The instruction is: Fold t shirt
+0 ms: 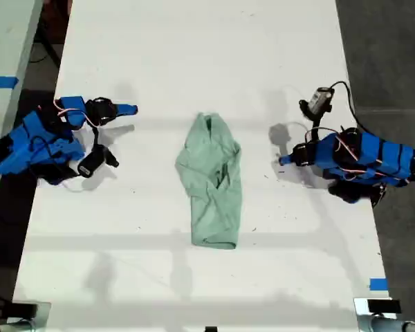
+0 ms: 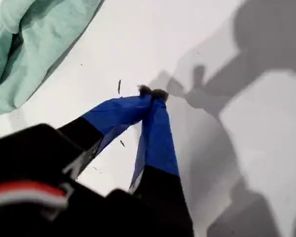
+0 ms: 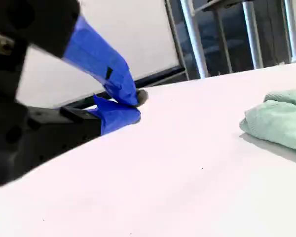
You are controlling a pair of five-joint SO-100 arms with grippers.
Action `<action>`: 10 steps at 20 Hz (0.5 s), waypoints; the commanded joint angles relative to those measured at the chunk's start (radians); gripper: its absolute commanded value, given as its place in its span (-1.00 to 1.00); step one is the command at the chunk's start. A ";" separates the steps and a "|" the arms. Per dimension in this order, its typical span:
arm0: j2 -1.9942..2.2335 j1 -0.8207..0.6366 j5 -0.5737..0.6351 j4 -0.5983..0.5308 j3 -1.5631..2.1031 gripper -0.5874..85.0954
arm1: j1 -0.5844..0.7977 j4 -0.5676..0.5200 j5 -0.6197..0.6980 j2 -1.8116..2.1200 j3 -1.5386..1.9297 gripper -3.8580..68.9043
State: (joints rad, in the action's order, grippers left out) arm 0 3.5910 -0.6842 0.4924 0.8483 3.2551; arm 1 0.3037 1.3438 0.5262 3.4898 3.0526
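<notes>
Exterior view: the t shirt [image 1: 211, 181] lies bunched in a long, narrow heap at the middle of the white table [image 1: 194, 41], with a blue arm resting well apart from it on each side. It looks partly gathered, not squarely folded.

My first gripper [image 2: 152, 94] has its jaws clenched tip to tip on nothing, just above bare table, the shirt's edge [image 2: 24, 49] near but not touched. My second gripper [image 3: 133, 106] also grasps nothing — its jaws stand fully together, tips meeting, with the shirt [image 3: 281, 123] off across the table.

To fold well, I judge both jaws should part before descending, then pinch only the top layer at two matching corners of one end — not the wrinkled middle. Lifting both ends level and laying them over together should keep the fold straight; grabbing the bunched layers would likely drag the whole heap.
</notes>
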 commanded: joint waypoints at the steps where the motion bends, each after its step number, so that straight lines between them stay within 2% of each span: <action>1: 0.008 -0.181 -0.345 0.063 0.028 -0.99 | 0.032 0.020 -0.301 0.012 0.031 -0.94; 5: 0.008 -0.091 -0.276 0.041 0.020 -0.97 | 0.040 0.014 -0.293 0.012 0.029 -0.94; 6: 0.008 -0.078 -0.276 0.049 0.014 -0.86 | 0.032 0.011 -0.290 0.012 0.031 -0.94; 8: 0.008 -0.060 -0.279 0.057 0.005 -0.80 | 0.020 0.012 -0.288 0.011 0.005 -0.94; 9: 0.008 -0.048 -0.272 0.026 0.000 -0.95 | 0.017 0.017 -0.301 0.009 -0.018 -0.94; 10: 0.006 -0.018 -0.284 0.006 -0.015 -0.99 | 0.002 -0.002 -0.305 0.002 -0.049 -0.94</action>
State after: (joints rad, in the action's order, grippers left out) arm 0 3.5910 -0.7517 0.2240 0.8866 3.2505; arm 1 0.3298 1.3560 0.2393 3.4883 3.0480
